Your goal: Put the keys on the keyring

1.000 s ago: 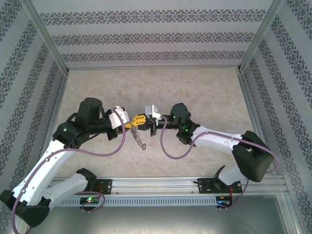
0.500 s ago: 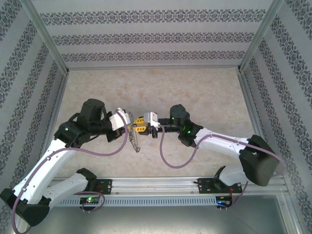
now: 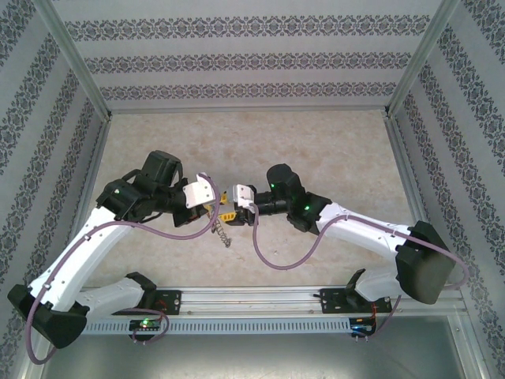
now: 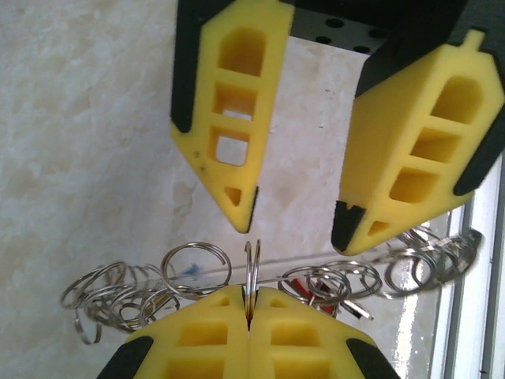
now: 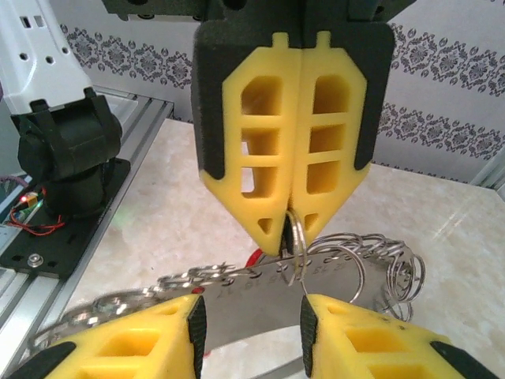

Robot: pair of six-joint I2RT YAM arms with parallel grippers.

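The keyring [image 4: 197,276] is a silvery bunch of split rings strung along a flat metal strip [image 5: 260,296] with numbered holes. My left gripper [image 4: 248,298] is shut on one upright split ring [image 4: 252,264]. My right gripper [image 4: 296,230] faces it, open, with its fingertips apart on either side of that ring. In the right wrist view the right gripper [image 5: 251,324] straddles the strip below the left gripper [image 5: 292,225]. A red key head [image 4: 304,284] peeks out among the rings. From above, both grippers [image 3: 213,208] [image 3: 230,207] meet mid-table and the keyring's chain [image 3: 224,233] dangles.
The beige table [image 3: 316,150] is walled by patterned panels, with aluminium posts [image 3: 79,63] at the corners. The arm bases sit on a metal rail [image 3: 252,300] at the near edge. Purple cables [image 3: 272,257] loop under both arms.
My right gripper's jaws have parted from shut to open. Both grippers have come down a little, and the dangling keyring moved with them.
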